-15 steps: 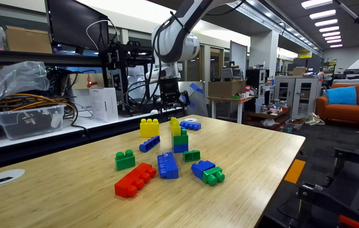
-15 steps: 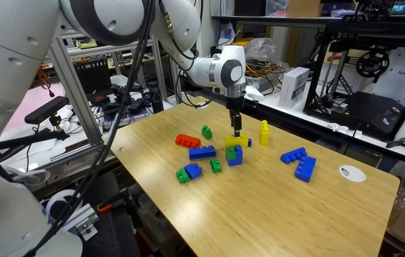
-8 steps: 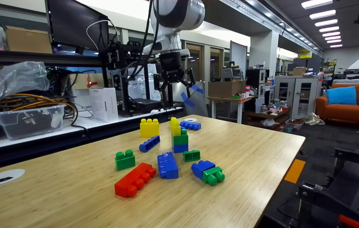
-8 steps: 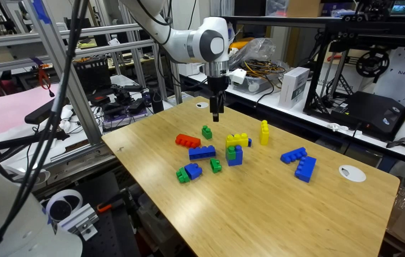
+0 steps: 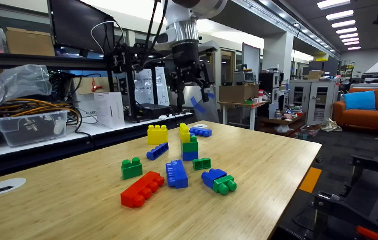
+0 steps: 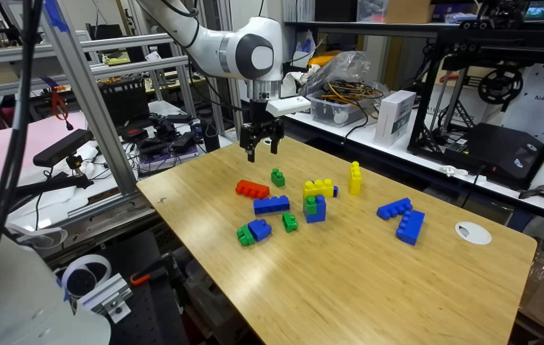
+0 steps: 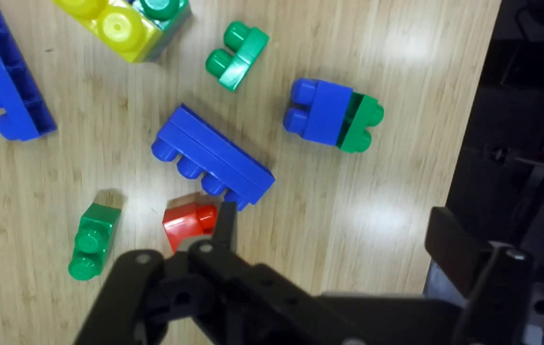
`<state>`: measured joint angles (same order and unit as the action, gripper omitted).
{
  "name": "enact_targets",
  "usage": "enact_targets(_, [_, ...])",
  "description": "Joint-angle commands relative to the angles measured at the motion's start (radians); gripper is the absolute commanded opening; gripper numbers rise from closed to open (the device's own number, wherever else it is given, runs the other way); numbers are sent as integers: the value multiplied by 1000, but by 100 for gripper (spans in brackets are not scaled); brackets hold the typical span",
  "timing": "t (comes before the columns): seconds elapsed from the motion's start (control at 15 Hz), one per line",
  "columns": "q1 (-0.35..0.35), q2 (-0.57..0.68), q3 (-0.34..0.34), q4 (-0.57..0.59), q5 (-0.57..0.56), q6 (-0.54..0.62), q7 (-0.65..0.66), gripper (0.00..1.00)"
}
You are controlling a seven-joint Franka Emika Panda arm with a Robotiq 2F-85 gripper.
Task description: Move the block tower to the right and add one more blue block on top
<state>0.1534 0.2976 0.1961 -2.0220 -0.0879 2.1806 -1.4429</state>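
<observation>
Wrist view: looking down on tabletop [image 7: 410, 143] out to robot-side edge. In both exterior views, find gripper [image 6: 262, 152] in air, spread wide with nothing between fingers [image 7: 451, 249], presumably ready for next grasp. See block tower [image 5: 189, 147] upright, well in from robot-side edge, with yellow studs [image 6: 328, 181] up, likely to seat one more. Closer to that edge, note blue block [image 7: 329, 112] on its side, touching green brick [image 7: 362, 122]; probably needs turning upright before stacking.

The arm [image 6: 212, 51] is white; its wrist collar [image 5: 185, 31] ribbed silver; gripper [image 5: 192, 99] and cables [image 6: 21, 105] black.
</observation>
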Motion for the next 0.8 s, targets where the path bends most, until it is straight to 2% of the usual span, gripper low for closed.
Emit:
enact_targets(0.0, [-7, -33, 1, -51, 53, 29, 166, 100])
enact_targets(0.73, [-61, 132, -56, 15, 85, 124, 669, 100])
